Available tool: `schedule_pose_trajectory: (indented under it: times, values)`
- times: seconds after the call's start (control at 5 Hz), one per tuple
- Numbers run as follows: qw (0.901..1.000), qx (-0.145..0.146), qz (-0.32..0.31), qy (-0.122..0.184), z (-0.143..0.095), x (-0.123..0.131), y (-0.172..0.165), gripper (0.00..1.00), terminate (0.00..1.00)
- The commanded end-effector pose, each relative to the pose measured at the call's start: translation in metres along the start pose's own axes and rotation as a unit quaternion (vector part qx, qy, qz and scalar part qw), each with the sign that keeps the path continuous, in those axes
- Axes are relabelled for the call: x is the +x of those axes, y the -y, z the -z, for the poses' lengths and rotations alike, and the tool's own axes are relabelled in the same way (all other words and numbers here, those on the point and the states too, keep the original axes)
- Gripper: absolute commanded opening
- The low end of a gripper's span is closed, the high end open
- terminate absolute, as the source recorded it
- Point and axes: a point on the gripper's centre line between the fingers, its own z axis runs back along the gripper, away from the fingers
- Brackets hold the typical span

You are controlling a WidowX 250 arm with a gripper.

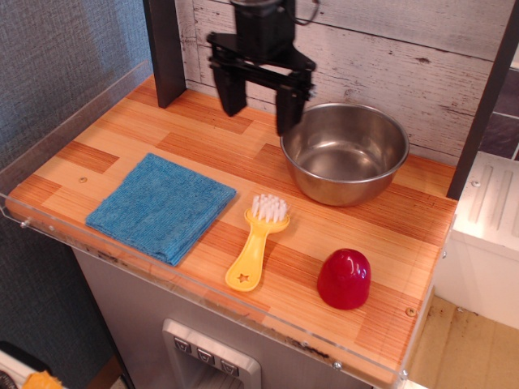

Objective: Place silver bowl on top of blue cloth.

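Note:
The silver bowl (345, 151) is large, round and shiny and stands upright and empty at the back right of the wooden table (195, 146). The blue cloth (162, 207) lies flat and folded at the front left. My black gripper (258, 109) hangs open and empty above the back of the table, just left of the bowl's left rim, its right finger close to the rim. It is well behind and right of the cloth.
A yellow brush with white bristles (258, 243) lies between cloth and bowl. A small red dome-shaped cup (344, 279) stands at the front right. A clear plastic lip (203, 288) runs along the front and left edges. A dark post (165, 49) stands at the back left.

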Motion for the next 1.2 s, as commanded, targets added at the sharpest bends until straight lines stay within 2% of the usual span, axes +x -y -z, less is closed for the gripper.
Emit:
schedule_pose_trajectory:
  times: [0.0,0.2,0.4,0.6,0.8,1.0]
  values:
    - [0.9988,0.038,-0.025,0.016,0.013,0.031,0.0,1.0,0.0]
    - [0.997,0.069,-0.036,0.002,0.029,0.034,-0.007,1.0,0.0]
    - [0.9958,0.082,-0.041,-0.004,0.039,0.037,-0.01,1.0,0.0]
    - [0.9971,0.067,-0.035,-0.01,0.057,0.041,-0.01,1.0,0.0]
    - [0.997,0.062,-0.047,-0.003,0.057,0.041,-0.01,0.0,0.0]
    - [0.997,0.058,-0.051,0.005,0.054,0.039,-0.01,0.0,0.0]
